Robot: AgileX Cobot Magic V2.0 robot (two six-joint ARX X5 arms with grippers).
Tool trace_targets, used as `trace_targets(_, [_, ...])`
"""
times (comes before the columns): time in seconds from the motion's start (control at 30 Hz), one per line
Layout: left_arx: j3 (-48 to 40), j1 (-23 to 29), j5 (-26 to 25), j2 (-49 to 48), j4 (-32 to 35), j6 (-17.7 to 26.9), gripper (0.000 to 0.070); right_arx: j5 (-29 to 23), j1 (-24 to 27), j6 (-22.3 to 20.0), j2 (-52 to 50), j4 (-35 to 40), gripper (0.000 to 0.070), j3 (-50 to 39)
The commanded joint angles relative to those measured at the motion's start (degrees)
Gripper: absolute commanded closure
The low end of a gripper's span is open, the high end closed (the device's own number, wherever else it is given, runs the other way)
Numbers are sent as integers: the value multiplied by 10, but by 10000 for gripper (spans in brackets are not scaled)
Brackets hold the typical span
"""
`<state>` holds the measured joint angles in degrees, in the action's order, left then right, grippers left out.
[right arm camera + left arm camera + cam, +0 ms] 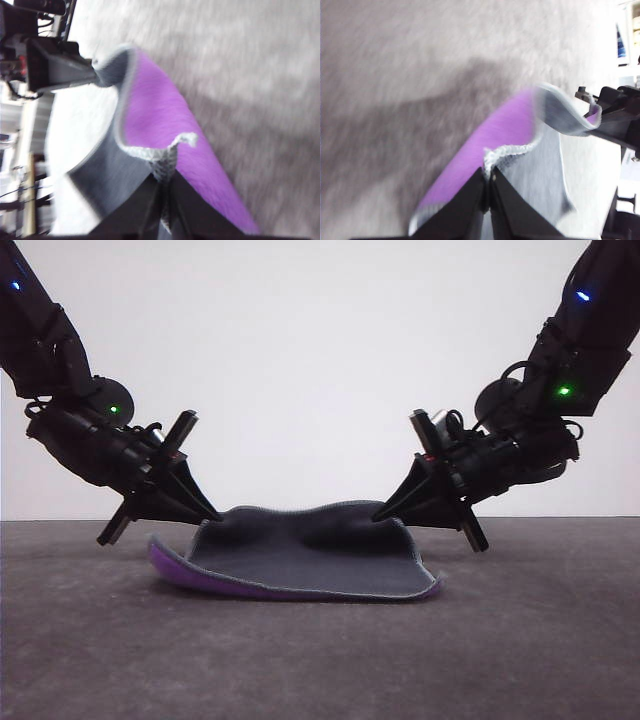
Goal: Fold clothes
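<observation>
Left claw [213,514] pinching the far left corner of the cloth [310,558]; right claw [380,515] pinching the far right corner; both corners lifted off the bench [520,640], back edge sagging between them; near edge on the bench, grey face up, purple underside showing along the front.

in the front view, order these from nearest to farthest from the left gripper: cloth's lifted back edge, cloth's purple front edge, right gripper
1. The lifted back edge, pinched at its left corner by the left gripper.
2. The purple front edge, low on the table, toward the camera.
3. The right gripper, across at the opposite corner.
</observation>
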<state>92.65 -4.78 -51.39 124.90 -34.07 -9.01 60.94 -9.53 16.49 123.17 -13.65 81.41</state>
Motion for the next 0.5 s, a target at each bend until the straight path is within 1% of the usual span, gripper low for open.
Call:
trace_targets(0.0, [16, 0, -11, 12, -33, 42, 700, 8, -2, -32, 11, -16, 697, 12])
trace_targets(0.27, [31, 3, -12, 11, -181, 135, 700, 11, -2, -113, -2, -137, 696, 16])
trace_targets(0.4, [40, 3, -12, 11, -246, 178, 700, 10, -2, -142, -13, -189, 695, 16])
trace_targets(0.47, [42, 3, -12, 11, -269, 195, 700, 10, -2, -150, -16, -211, 696, 16])
